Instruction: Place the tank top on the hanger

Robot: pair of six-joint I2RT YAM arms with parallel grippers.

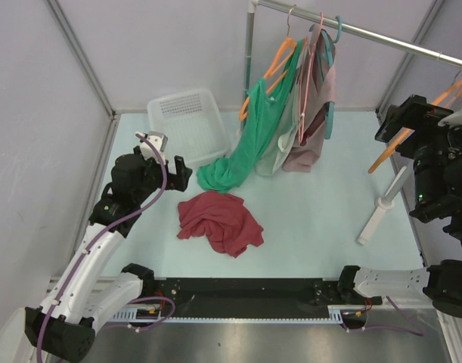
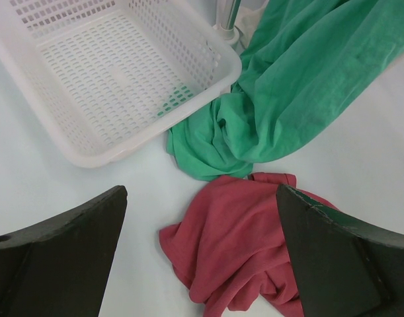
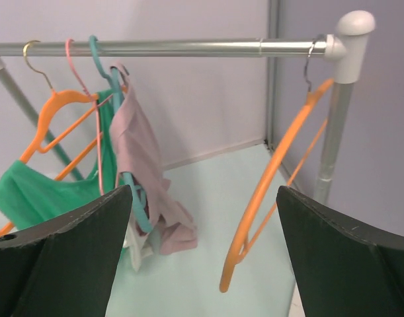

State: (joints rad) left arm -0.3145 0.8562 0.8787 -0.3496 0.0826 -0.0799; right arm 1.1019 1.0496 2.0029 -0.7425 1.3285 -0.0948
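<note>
The maroon tank top (image 1: 219,219) lies crumpled on the pale table in front of the arms; in the left wrist view it (image 2: 248,251) sits just below and between the jaws. My left gripper (image 1: 178,172) (image 2: 200,195) is open and empty, hovering above the top's far edge. The bare orange hanger (image 1: 389,147) hangs by its hook at the right end of the rail. My right gripper (image 1: 401,121) (image 3: 203,195) is open, raised near the rail, with the hanger (image 3: 274,178) hanging ahead between the jaws, not gripped.
A white perforated basket (image 1: 189,121) (image 2: 109,72) stands at the back left. A long green garment (image 1: 246,151) (image 2: 287,86) trails from an orange hanger onto the table beside the top. A pink garment (image 1: 317,113) (image 3: 142,165) hangs on the rail (image 1: 351,30). A white post (image 1: 382,208) leans at the right.
</note>
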